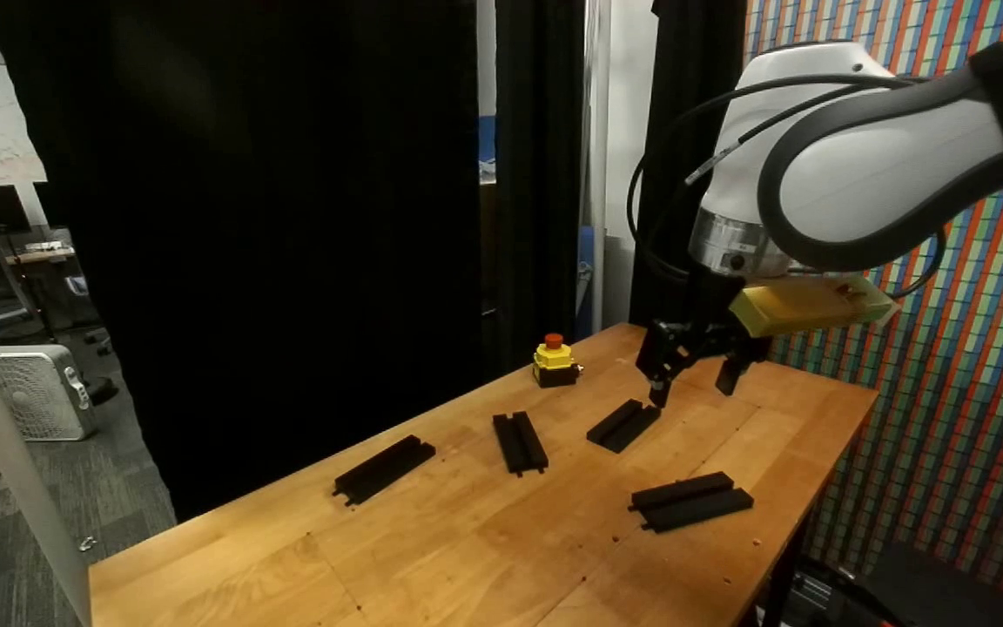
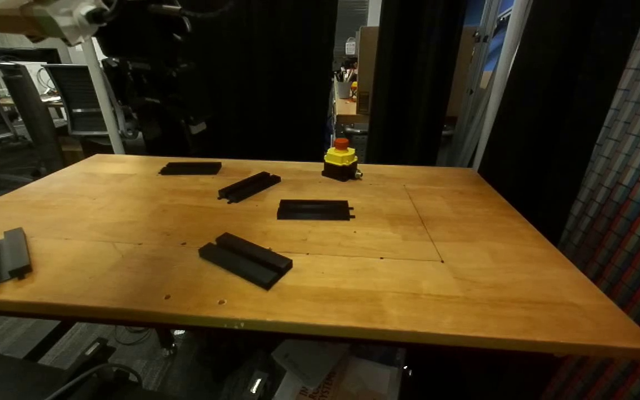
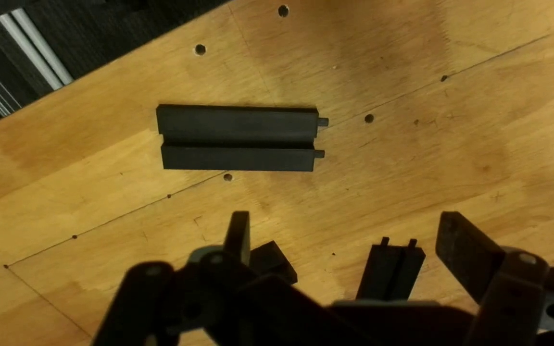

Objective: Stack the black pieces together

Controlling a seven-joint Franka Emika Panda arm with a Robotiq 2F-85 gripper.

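Black grooved pieces (image 3: 238, 138), lying separately on the table (image 1: 449, 540), are judged light, stiff and best pinched across their long outer sides by the end effector (image 1: 691, 394), whose jaws are shown parted.

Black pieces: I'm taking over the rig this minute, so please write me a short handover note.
Gripper: open, holding nothing, above the table.
Black pieces: five, lying apart on the table in an exterior view; the near-left piece is close to the edge.
Done: no stacking; no piece rests on another.
Left: the whole stack, all five pieces.
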